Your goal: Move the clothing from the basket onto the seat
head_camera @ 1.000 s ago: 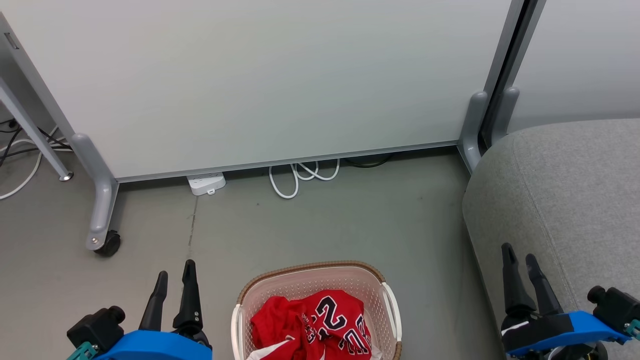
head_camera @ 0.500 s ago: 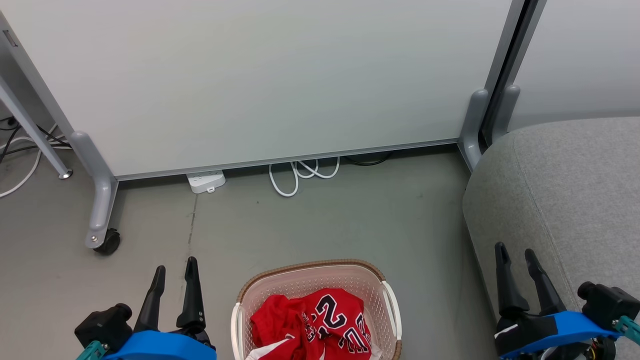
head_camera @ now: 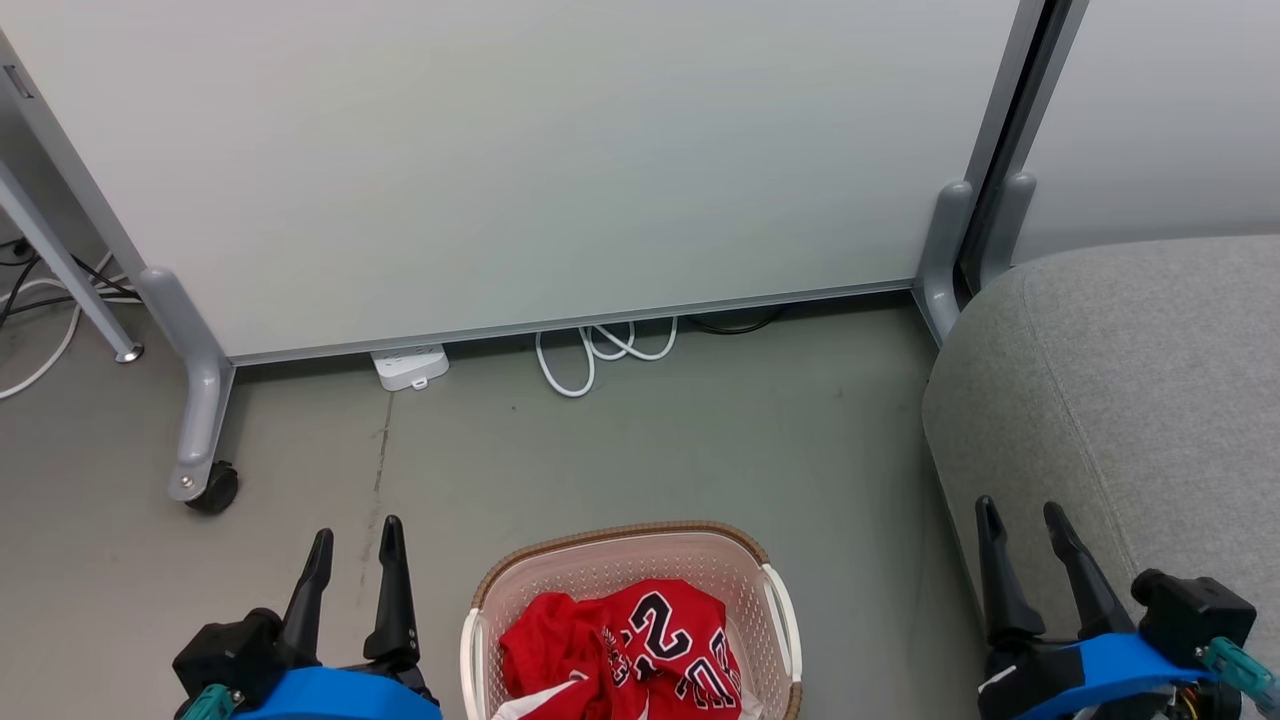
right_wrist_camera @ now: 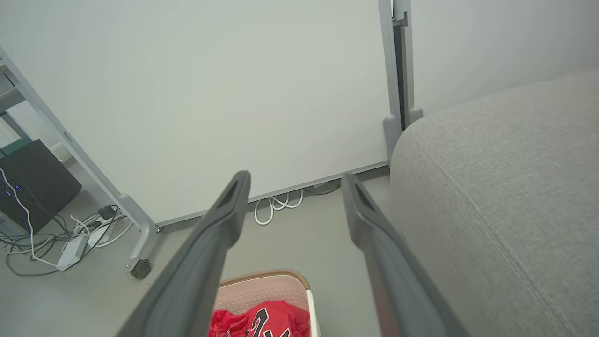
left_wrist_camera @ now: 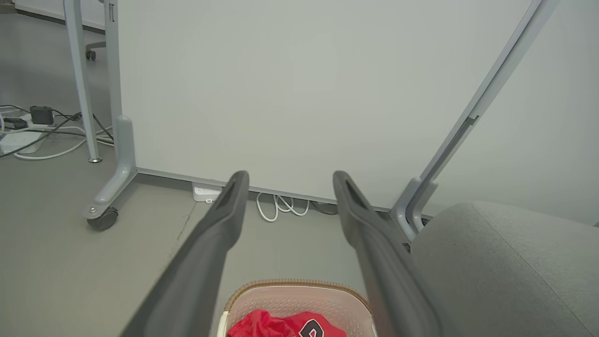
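While your left hand (head_camera: 357,530) and right hand (head_camera: 1018,507) gape empty, drop one into the basket (head_camera: 620,530). Pinch the clothing (head_camera: 640,640) by a raised fold.

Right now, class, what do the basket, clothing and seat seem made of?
The basket looks like matte plastic: perforated walls, woven-look brown rim. The clothing seems soft jersey fabric, crumpled. The seat: grey upholstery cloth, stitched seam.

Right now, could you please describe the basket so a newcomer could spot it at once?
Find the wide white partition at the back, then come down the grey floor toward the robot. The basket stands on that floor, left of the grey seat. It alone is cream perforated plastic with a brown woven rim, holding red clothing.
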